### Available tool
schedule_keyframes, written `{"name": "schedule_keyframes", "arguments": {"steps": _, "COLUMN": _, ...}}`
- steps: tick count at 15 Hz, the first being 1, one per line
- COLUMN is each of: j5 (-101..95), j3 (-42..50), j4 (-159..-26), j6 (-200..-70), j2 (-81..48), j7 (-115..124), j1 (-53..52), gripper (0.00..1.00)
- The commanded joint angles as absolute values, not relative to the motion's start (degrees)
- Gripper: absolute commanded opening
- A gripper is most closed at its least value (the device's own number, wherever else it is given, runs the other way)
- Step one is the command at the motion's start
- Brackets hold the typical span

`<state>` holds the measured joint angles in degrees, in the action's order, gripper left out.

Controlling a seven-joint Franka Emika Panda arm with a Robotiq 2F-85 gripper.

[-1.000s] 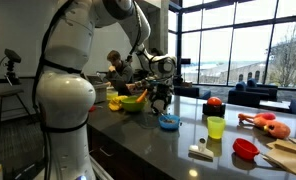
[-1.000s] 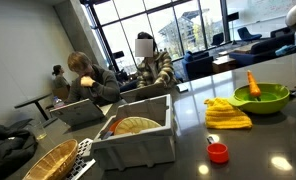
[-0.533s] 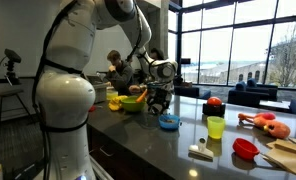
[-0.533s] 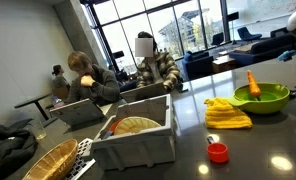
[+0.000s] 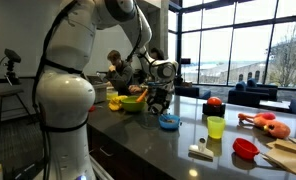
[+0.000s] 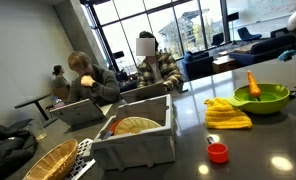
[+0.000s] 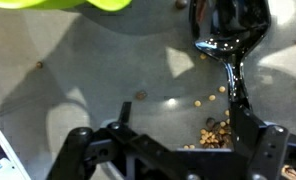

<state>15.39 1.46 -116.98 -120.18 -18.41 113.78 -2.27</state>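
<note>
Hovering slightly lower than a second ago, the gripper point(image 7: 173, 150) keeps its jaws apart, gripping nothing; the black spoon point(image 7: 231, 40) lies untouched at one o'clock among scattered beans point(image 7: 216, 128).

black spoon point(image 7: 228, 40) | glossy, lying upper right of wrist view, bowl toward top edge, handle running down-frame | small brown bits point(image 7: 214, 134) | loose, scattered, thickest lower right beside handle end
</note>
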Motion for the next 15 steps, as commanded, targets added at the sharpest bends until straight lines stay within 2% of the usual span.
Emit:
{"name": "schedule_keyframes", "arguments": {"steps": 1, "j5": 15.53, "j3": 1.78, "j4": -117.66, "j6": -121.10, "j2": -17.24, "j7": 113.18, "j1": -2.22, "gripper": 1.00}}
{"name": "schedule_keyframes", "arguments": {"steps": 15, "j5": 14.18, "j3": 2.78, "j4": -115.90, "j6": -120.40, "j2": -15.28, "j7": 111.98, "j1": -1.46, "gripper": 1.00}}
